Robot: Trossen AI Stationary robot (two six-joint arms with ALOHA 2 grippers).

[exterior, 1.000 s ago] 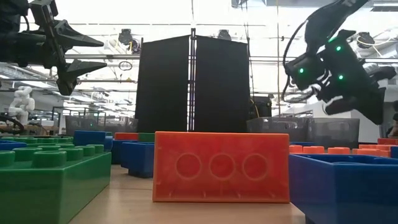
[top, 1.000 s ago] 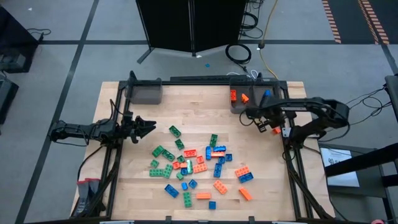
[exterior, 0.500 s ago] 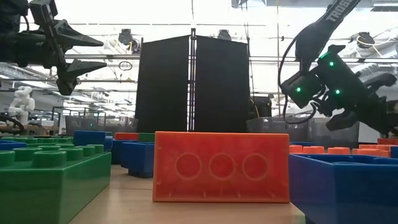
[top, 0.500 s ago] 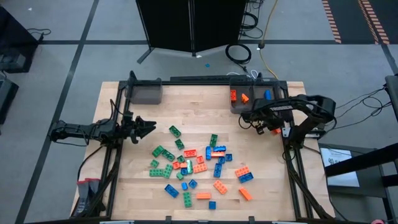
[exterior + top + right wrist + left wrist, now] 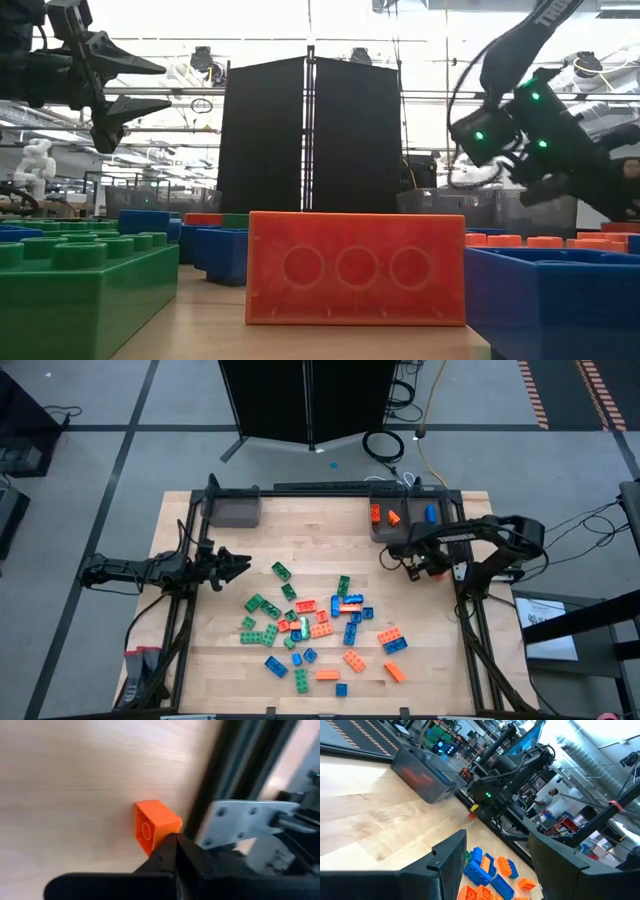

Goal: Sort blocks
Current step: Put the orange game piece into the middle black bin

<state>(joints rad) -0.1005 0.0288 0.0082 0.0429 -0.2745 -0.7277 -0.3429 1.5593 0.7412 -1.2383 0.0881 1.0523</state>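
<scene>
**Right arm low by the far right bin, left arm parked at the left edge**

I see the right gripper (image 5: pixel 436 570) near the desk's far right corner, just on the near side of the right bin (image 5: pixel 405 521). Fingers pressed together, nothing between them. In the right wrist view the tips (image 5: pixel 172 847) sit just above a small orange block (image 5: pixel 155 825) lying on the wood close to the frame rail; can't tell if they touch it.

Left gripper (image 5: pixel 243 563) hangs over the desk's left edge, abt mid-depth, fingers spread and empty. In the low view it's up high (image 5: pixel 150 85), well clear of the bricks.

The blocks (image 5: pixel 315 625) are mostly a loose scatter of green, orange and blue across the middle and near part of the desk, between the two arms. A few already lie in the right bin: orange ones (image 5: pixel 383 514) and a blue one (image 5: pixel 430 513). Left bin (image 5: pixel 235 510) stands at the far left corner; can't tell its contents.

Low view: big orange brick (image 5: pixel 355 268) right up against the lens, green one (image 5: pixel 80 295) and blue one (image 5: pixel 560 300) either side.
</scene>
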